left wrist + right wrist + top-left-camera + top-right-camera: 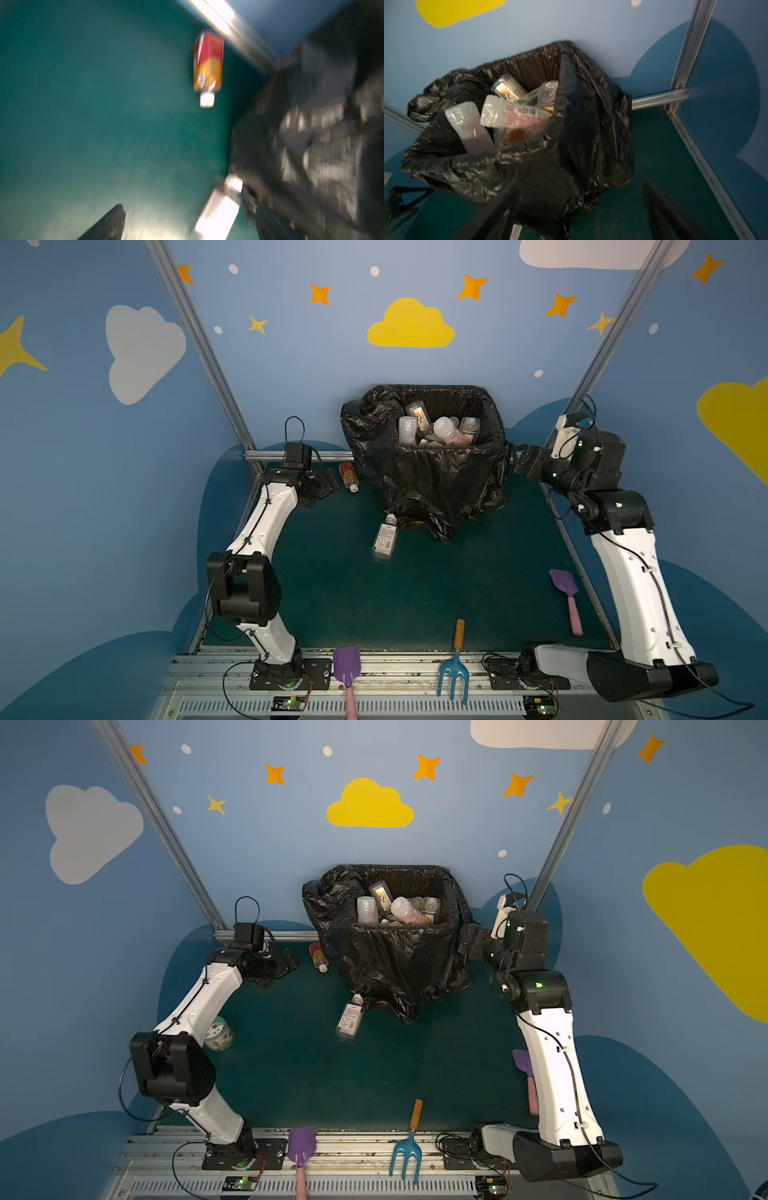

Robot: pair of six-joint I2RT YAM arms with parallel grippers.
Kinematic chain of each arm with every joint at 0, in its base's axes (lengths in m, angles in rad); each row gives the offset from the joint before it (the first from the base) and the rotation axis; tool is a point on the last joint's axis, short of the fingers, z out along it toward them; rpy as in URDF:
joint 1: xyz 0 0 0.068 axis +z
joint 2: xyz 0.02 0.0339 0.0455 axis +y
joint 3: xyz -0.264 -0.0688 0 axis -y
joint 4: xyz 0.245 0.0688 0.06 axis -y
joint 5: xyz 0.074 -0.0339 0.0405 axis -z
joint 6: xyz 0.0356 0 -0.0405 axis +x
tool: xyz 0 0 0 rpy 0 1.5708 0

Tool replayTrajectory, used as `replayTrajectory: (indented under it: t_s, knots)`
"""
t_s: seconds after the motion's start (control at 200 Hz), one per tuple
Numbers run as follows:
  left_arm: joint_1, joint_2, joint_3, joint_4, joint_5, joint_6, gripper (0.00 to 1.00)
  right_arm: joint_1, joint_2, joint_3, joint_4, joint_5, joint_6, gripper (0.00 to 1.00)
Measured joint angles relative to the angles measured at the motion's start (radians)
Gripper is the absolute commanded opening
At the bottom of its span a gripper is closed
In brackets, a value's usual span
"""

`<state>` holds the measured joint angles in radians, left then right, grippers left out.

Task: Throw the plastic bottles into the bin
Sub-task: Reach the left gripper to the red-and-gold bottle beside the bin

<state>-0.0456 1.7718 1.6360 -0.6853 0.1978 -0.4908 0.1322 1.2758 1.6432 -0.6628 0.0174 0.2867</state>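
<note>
Counter [457, 593]: dark green, walled by cloud-painted blue panels [291, 364]. Bin [432, 483] at back; red-labelled bottle [348, 477], white-labelled bottle [385, 537] lying beside. Left jaws, right jaws wide, empty.

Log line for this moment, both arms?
left fingers: open, empty, near red-label bottle | right fingers: open, empty, beside bin | white-label bottle: on table

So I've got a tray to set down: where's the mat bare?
Bare: the mat between the white-labelled bottle, the blue rake and the right-hand purple shovel. Crowded: beside the bin, with that bottle and a red-labelled bottle.
</note>
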Motion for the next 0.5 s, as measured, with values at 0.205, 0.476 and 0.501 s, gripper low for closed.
replayTrajectory:
  t_s: [0.205,0.476,0.501]
  knots:
    - [0.001,0.261,0.187,0.031,0.041,-0.009,0.92,-0.033,0.000,-0.022,-0.013,-0.037,0.023,0.90]
    - [-0.052,0.524,0.466,0.024,-0.021,0.005,0.92,-0.117,0.058,0.024,-0.013,-0.129,0.031,0.90]
    - [-0.058,0.548,0.500,0.020,-0.028,0.007,0.92,-0.124,0.068,0.031,-0.013,-0.138,0.032,0.90]
